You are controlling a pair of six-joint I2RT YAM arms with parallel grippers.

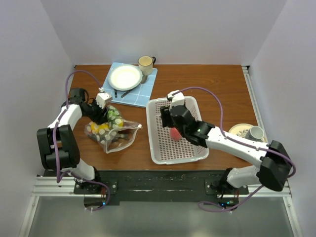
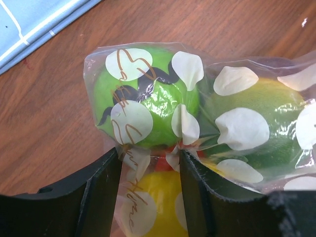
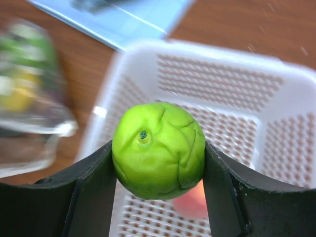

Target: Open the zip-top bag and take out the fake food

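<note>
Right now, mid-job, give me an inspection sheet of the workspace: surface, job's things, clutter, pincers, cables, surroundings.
Surface: brown wooden table.
Job's things: dotted bag left of the basket, green and yellow food inside; green fruit held over the basket; pink-red piece lying in the basket.
Clutter: white basket; blue mat with plate and mug; dish with cup at the right edge.
Pincers: left pincer half open at the bag; right pincer shut on the fruit.
Cables: purple cables looped along both arms.
Surroundings: plain white walls on three sides.
</note>
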